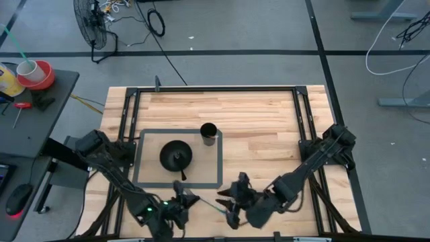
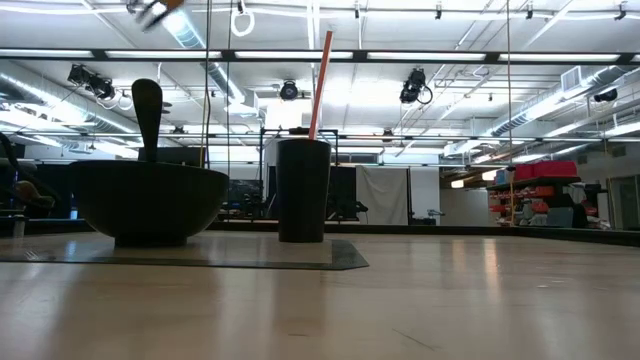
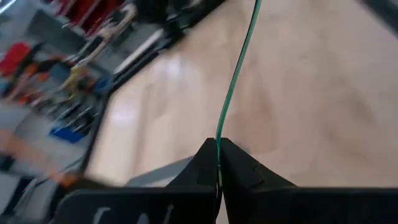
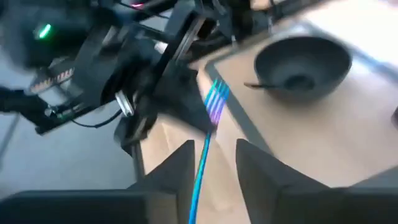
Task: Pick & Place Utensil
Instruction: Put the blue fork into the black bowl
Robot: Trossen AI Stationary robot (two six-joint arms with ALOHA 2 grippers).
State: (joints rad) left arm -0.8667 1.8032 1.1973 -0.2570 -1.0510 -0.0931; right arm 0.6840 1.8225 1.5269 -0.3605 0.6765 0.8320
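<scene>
The blue-green fork (image 1: 220, 206) is suspended near the table's front edge, spanning the gap between the two grippers. The left gripper (image 1: 189, 199) has its fingers closed on one end of the fork; in the left wrist view the fork (image 3: 235, 81) emerges from between the pressed fingertips (image 3: 205, 163). The right gripper (image 1: 232, 200) has its fingers apart, with the fork's other end (image 4: 200, 167) lying in the gap between them, touching neither.

The high view shows the black bowl (image 1: 176, 156) and black cup (image 1: 208, 134) on the grey mat (image 1: 218, 176). The low view shows an orange straw (image 2: 320, 82) standing in the cup (image 2: 303, 190) and a utensil handle (image 2: 147, 118) rising from the bowl (image 2: 147, 202).
</scene>
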